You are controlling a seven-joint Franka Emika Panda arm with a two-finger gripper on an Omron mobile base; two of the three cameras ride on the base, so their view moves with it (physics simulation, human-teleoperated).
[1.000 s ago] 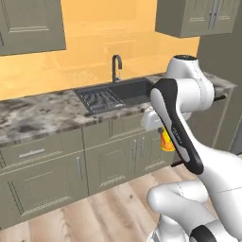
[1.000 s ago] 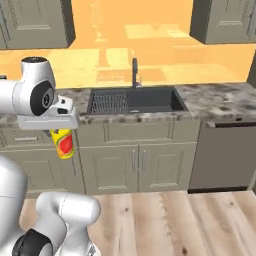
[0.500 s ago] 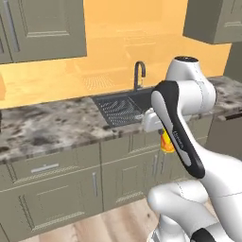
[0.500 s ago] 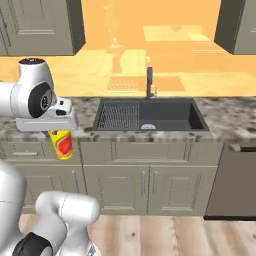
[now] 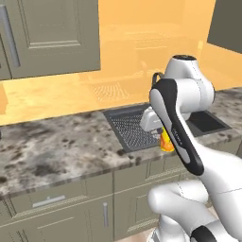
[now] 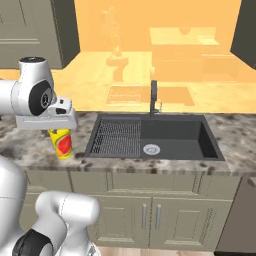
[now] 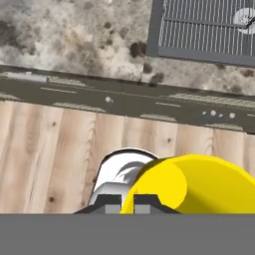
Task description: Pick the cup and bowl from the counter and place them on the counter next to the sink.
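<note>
The claw [image 6: 60,134] is clamped on the cup [image 6: 61,143], which hangs upright below the hand, in front of the counter [image 6: 30,150] edge and left of the sink [image 6: 155,137]. In the hand view, floor lies beneath the cup [image 7: 189,184]. The placing step calls for carrying it forward over bare granite beside the drainboard [image 6: 117,137], lowering it level, and releasing only on contact.

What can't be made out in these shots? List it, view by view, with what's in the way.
- Left base view: most of the cup is behind the forearm; the sink is partly blocked by the arm.
- Right base view: the cup's rim and the fingers gripping it sit under the hand.
- Hand view: the cup is cut off by the bottom edge.
</note>
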